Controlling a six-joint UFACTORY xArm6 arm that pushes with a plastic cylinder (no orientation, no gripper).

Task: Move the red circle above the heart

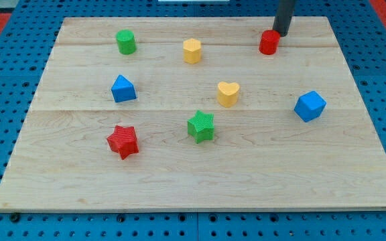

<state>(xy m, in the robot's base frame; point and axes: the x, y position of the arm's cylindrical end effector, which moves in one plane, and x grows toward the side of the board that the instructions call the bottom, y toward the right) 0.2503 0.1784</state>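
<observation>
Eight blocks on a wooden board, itself on a blue pegged surface. Nearest the view's bottom: red star at lower left, green star just right of it toward centre. Next row up: blue block, wedge-like, on the left; yellow heart near centre; blue cube-like block well to the right. Far row along the view's top: green cylinder, yellow hexagon-ish block, red circle.

No claw on this rig, so nothing to open or close and nothing held: just a dark rod. The tip sits just beside the red circle, at its upper-right edge; touching or a hair apart, cannot tell. Rod leaves the frame at the top.

Key relation: the red circle lies to the lower left of the tip, and the heart is further down-left again, well apart from the circle. The circle is already higher in view than the heart but off to the right. Judged target is the spot directly above the heart, between the yellow hexagon-ish block and the circle's present place. So the push likely needs to go mostly leftward. The tip's side looks about right for that, though a purely diagonal shove might carry the circle too low, toward the heart itself.
</observation>
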